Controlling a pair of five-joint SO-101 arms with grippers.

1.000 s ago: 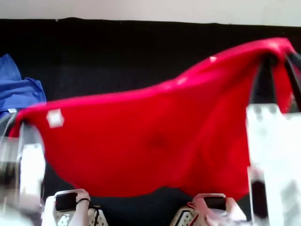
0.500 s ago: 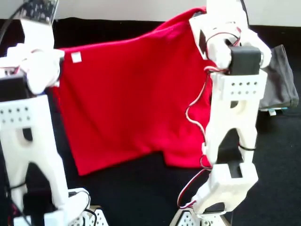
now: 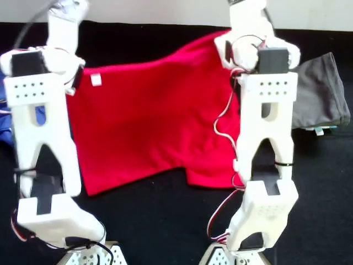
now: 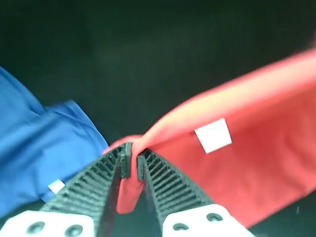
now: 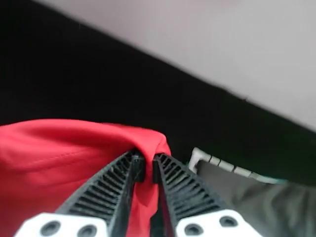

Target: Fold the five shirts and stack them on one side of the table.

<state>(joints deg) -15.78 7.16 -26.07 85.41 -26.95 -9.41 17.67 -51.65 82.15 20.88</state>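
Red shirt (image 3: 154, 132) held stretched between both arms over a black table (image 3: 165, 221).

Left gripper (image 4: 132, 160) has its fingers almost closed, pinching a fold at one end of the shirt's upper edge, close to a small white label (image 3: 96, 79). Right gripper (image 5: 146, 168) is clamped the same way on the opposite end of that edge. The shirt's long axis runs side to side between the two grips, and the cloth drapes from that line toward the arms' bases, its lower hem appearing to reach the table. Each arm is at its own corner, neither nearer the middle. A blue shirt (image 4: 34, 143) lies near the left grip and a grey shirt (image 3: 322, 94) just beside the right. Laying the cloth flat probably calls for lowering both grips together.
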